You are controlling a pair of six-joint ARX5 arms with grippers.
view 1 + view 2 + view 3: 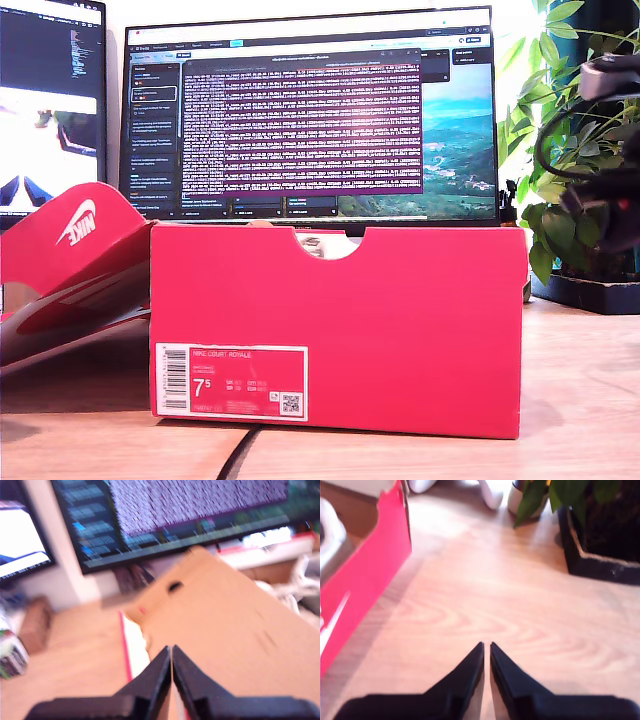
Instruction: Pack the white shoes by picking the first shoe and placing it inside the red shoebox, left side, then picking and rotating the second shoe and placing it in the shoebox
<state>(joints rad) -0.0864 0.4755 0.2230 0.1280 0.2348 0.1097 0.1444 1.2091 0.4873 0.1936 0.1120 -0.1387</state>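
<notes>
Exterior view first: red shoebox point(340, 330) dead centre on the wooden worktop point(580, 390), long side facing the camera, half-round notch cut into its top edge, white label point(234, 381) low on the face toward the exterior view's left. Red lid point(70, 270) with a white swoosh leaning open off the box's end at the exterior view's left. Behind the box, a wide monitor point(310, 115) full of text, a second screen point(50, 100) beside it. Leafy plant point(560, 150) in a dark planter beyond the box's other end, with a dark arm point(600, 150) hanging in front of the leaves; cannot tell which arm. Only a bit of white shoe visible through the notch from here, box walls hiding the rest of the inside.

Over to the first wrist view, blurred: first gripper point(171, 652) with black fingers pressed together, nothing between them, poised over a tan cardboard flap point(225, 625) of the box. Thin red edge point(125, 650) and a white strip just beside that flap. Monitor point(190, 515) behind the box.

Second wrist view now: second gripper point(486, 650) also with fingers together, holding nothing, hanging over bare worktop point(495, 595). Shoebox point(365, 575) off to one side of it, well apart from the tips, red outer wall showing. Something white point(332, 535) inside the box, likely a shoe, too cropped to say more. Planter point(595, 545) on the opposite side from the box.
</notes>
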